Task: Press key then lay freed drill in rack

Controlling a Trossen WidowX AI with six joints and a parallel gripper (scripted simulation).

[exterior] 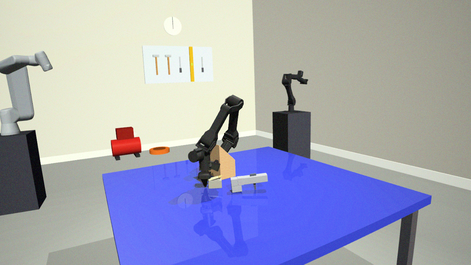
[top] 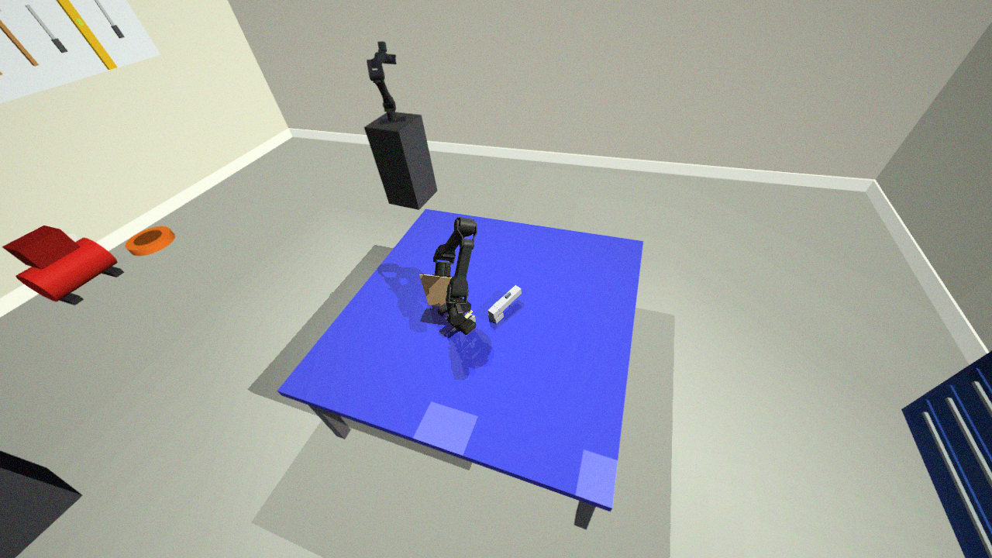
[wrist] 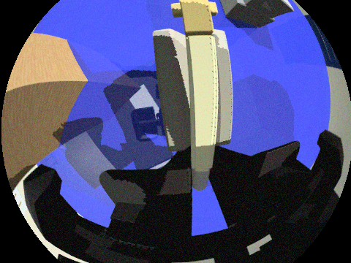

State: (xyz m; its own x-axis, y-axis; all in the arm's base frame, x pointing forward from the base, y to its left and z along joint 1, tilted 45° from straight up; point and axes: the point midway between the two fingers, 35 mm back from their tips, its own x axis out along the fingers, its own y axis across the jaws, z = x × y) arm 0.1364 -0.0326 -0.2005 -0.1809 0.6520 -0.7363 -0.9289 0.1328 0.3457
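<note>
The drill, a cream rod (exterior: pixel 215 177) (wrist: pixel 203 91) with a tan collar (wrist: pixel 197 18) at its far end, lies lengthwise over the slot of the rack. It looks slightly tilted, its collar end higher. The rack, a small grey-white block (exterior: pixel 215 184) (wrist: pixel 224 91), has a wall on each side of the rod. My gripper (exterior: pixel 204 183) (wrist: pixel 193 145) is shut on the drill's near end, low over the table. How deep the rod sits in the slot is hidden. The pale grey holder (top: pixel 500 305) (exterior: pixel 243 180) stands to the right, with the dark key (top: pixel 508 295) (exterior: pixel 252 175) on top.
A wooden block with a sloping top (top: pixel 435 291) (exterior: pixel 227 164) (wrist: pixel 44 58) stands close behind the gripper and rack. The holder's near end is a short distance from the rack. All stand on the blue table (top: pixel 555 388) (exterior: pixel 312 211).
</note>
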